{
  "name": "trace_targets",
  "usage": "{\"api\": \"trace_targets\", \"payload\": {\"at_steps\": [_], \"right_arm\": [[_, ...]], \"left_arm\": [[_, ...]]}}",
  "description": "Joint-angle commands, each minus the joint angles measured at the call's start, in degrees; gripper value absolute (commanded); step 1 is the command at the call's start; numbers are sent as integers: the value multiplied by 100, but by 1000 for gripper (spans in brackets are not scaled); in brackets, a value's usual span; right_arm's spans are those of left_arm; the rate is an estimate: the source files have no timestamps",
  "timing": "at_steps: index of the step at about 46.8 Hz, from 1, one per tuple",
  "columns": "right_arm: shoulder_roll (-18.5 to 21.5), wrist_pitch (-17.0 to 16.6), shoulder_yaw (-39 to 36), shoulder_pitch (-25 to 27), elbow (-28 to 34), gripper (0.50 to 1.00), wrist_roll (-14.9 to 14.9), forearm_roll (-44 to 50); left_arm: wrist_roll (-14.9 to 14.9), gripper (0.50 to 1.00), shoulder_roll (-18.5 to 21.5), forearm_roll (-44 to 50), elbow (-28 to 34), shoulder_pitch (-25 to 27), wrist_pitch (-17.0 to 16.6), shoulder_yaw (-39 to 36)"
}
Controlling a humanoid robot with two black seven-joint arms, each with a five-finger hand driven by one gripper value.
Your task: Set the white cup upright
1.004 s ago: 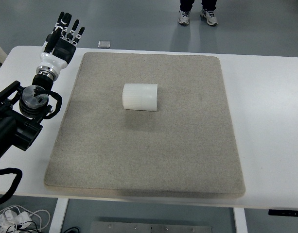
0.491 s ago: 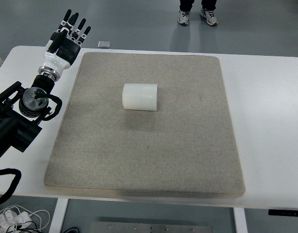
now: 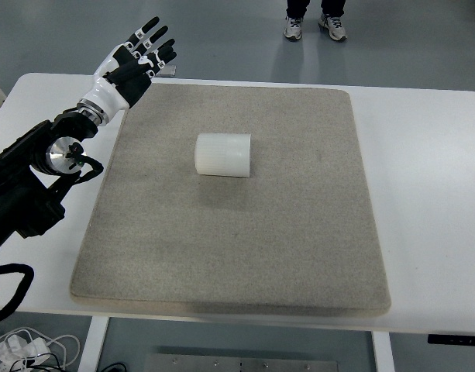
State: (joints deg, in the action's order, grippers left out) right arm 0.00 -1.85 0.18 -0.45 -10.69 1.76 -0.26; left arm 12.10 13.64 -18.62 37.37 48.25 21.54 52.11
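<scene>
Cup: the white cup (image 3: 223, 155) lies on its side near the middle of the mat, well to the right of my left hand and nearer me; nothing touches it.
Change: over the last second I see the left hand (image 3: 133, 63) has swung from the table's far-left edge in toward the mat's far-left corner, wrist turned so the palm faces the cup.
Hand state: fingers (image 3: 153, 37) spread wide, holding nothing (right arm is out of view).
Meaning: I read this as the start of the reach; the cup is not yet uprighted.
Cup build: a short ribbed cylinder, matte, probably light plastic, likely to roll if nudged.
Mat: the grey mat (image 3: 299, 256) looks felt-like, square with rounded corners.
Table: the white table (image 3: 431, 194) is smooth.
</scene>
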Motion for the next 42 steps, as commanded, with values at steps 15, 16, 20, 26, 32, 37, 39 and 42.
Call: {"api": "trace_targets", "payload": {"at_steps": [15,16,20,26,32,37,39,42], "right_arm": [[0,0,0,1,6,952,0,0],[0,0,0,1,-3,952,0,0],[0,0,0,1,-3,952,0,0],[0,0,0,1,-3,952,0,0],[0,0,0,1,-3,952,0,0],[0,0,0,1,-3,952,0,0],[0,0,0,1,-3,952,0,0],[0,0,0,1,-3,952,0,0]], "left_arm": [[-14,992,561,-1661,376,817,-18,-1633],[-14,992,570,-1828,376,869,-53,-1704],[-14,992,649,-2557,402,958,-123,-1836],[-14,992,763,-3226,806,984,-115,-1854],[-23,992,992,-4034,1316,984,-141,-2143],[-154,992,1097,-4615,1702,984,-220,-2197],[-312,990,1115,-4791,1817,984,-281,-2197],[-550,990,1150,-4888,2001,993,-282,-2197]]}}
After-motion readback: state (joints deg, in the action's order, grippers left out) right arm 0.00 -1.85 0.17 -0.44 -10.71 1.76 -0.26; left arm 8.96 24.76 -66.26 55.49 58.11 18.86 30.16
